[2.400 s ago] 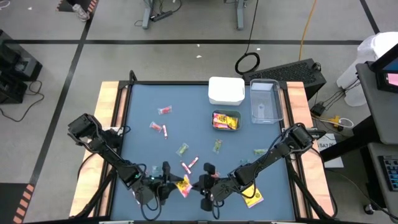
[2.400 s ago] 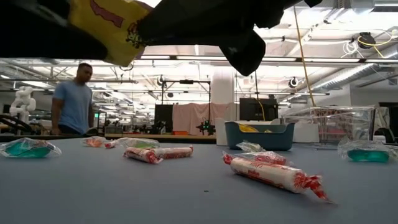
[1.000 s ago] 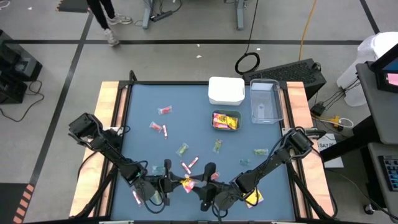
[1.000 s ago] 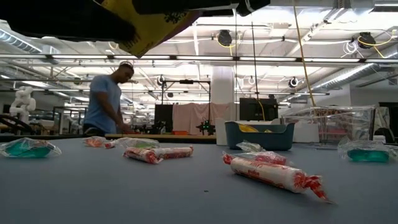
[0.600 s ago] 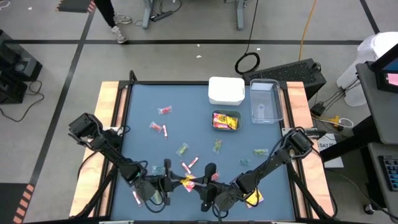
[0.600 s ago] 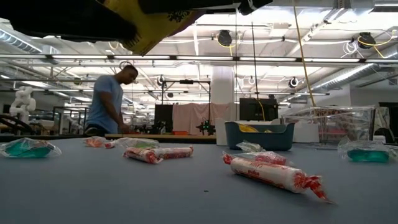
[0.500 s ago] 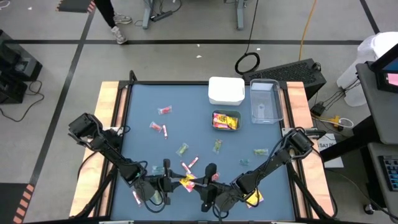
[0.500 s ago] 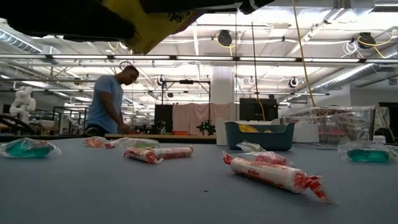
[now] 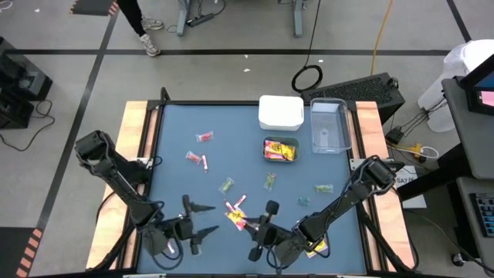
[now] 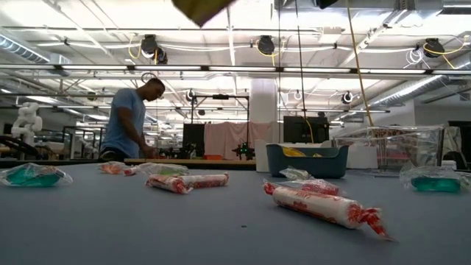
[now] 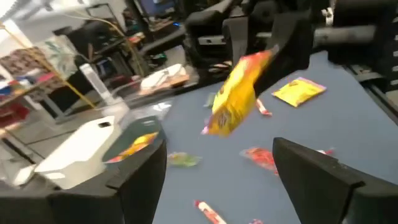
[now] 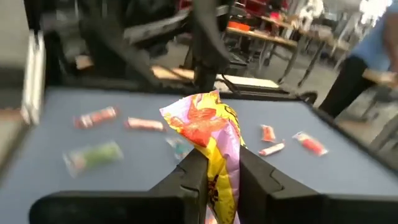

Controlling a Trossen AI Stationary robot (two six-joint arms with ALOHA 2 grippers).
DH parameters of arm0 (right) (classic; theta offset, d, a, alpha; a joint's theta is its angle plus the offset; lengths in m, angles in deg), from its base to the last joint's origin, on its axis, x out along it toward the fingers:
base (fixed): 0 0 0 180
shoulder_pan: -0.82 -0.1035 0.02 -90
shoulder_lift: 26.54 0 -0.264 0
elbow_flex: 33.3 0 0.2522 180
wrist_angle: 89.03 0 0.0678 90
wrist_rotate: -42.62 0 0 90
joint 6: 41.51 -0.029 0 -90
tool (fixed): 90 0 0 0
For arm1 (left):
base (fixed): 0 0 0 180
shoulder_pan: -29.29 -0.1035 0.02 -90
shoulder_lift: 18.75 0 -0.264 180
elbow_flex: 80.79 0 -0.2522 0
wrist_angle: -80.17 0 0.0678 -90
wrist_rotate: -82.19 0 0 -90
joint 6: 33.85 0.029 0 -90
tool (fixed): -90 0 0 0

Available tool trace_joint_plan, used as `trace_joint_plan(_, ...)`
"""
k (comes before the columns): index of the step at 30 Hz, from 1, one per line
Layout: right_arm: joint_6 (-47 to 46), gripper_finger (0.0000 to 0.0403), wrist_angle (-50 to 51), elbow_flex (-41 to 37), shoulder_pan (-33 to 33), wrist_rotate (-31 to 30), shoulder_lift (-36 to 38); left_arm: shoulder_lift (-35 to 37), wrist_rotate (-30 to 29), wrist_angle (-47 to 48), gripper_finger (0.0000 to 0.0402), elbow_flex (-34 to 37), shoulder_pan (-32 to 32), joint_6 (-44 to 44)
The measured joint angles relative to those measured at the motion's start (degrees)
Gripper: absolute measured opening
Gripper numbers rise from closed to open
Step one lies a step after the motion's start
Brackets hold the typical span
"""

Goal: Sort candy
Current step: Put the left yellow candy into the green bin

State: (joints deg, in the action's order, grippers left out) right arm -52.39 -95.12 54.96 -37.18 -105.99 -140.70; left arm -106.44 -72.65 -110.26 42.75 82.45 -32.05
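Note:
A yellow packet with red print [image 9: 239, 222] hangs above the table's near middle, with my right gripper [image 9: 250, 225] shut on it; the left wrist view shows it [image 11: 239, 93] too. My left gripper [image 9: 206, 220] stands open just left of it, its fingers apart [image 11: 221, 183] and touching nothing. A second yellow packet [image 9: 315, 247] lies flat by the right arm. Pink-white sticks [image 10: 324, 205], green pieces [image 9: 226, 185] and red pieces [image 9: 204, 137] lie scattered on the blue table. My right gripper pinches the yellow packet's lower end [image 12: 215, 169] between its two fingers [image 12: 190, 177]. The fingers run about level, coming from the table's right side. The rest of the packet sticks out past the fingertips, crumpled, lifted clear of the table.
At the far side stand a white container [image 9: 280, 113], a clear container [image 9: 329, 128] and a teal container [image 9: 279, 150] with yellow packets in it. A person [image 10: 132, 121] stands in the room beyond the table. Wooden rails [image 9: 133, 123] border the table's sides.
My left gripper has opened, let go of the yellow packet and drawn back toward the table's left edge, rising. My right gripper has shut on the packet and lifted it; in the low view the packet has gone almost out of the top.

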Motion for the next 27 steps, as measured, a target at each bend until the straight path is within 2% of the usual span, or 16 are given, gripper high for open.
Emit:
trace_joint_plan(6, -15.2, 0.0052, -0.2, 0.0, 0.0, 0.3, 3.2, 2.0, -3.0, 1.1, 0.0292, 0.0, 3.0, -1.9)
trace_joint_plan(13, -18.5, 0.0056, -0.1, 0.0, 0.4, 0.2, 3.4, 2.2, -4.3, 1.2, 0.0292, 0.0, 4.5, -3.0)
trace_joint_plan(19, -5.8, 0.0061, 0.0, 0.0, 0.8, 0.2, 3.4, 2.2, -4.4, 1.2, 0.0292, 0.0, 4.5, -1.4)
trace_joint_plan(27, 15.5, 0.0061, 0.0, 0.0, 0.8, 0.2, 3.4, 2.2, -4.5, 1.2, 0.0292, 0.0, 4.2, 2.0)
